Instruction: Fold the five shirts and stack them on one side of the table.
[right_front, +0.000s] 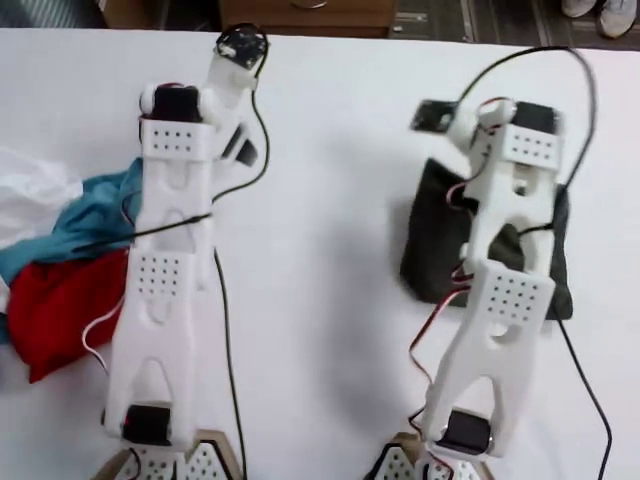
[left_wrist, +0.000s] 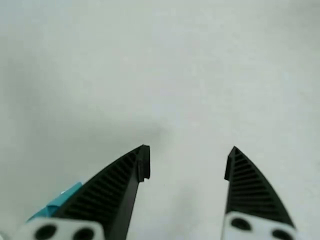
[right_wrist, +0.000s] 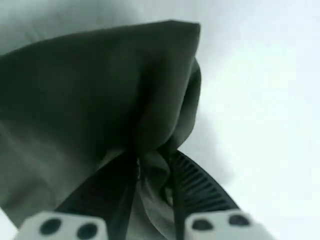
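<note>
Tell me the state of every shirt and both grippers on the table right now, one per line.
dark grey cloth shirt: folded, lying under the right arm, pinched.
teal cloth shirt: crumpled, unfolded, in a heap.
red cloth shirt: crumpled, unfolded, same heap.
white cloth shirt: crumpled, unfolded, same heap.
left gripper: open, empty, over bare table.
right gripper: shut on the dark grey cloth shirt.

Bare table (right_front: 330, 180) beside dark shirt (right_front: 435, 250)

White table (right_front: 330, 200), dark shirt (right_front: 432, 250) under right arm (right_front: 510, 290), teal shirt (right_front: 100, 210), red shirt (right_front: 60, 310), white shirt (right_front: 30, 185) heaped beside left arm (right_front: 165, 290)
</note>
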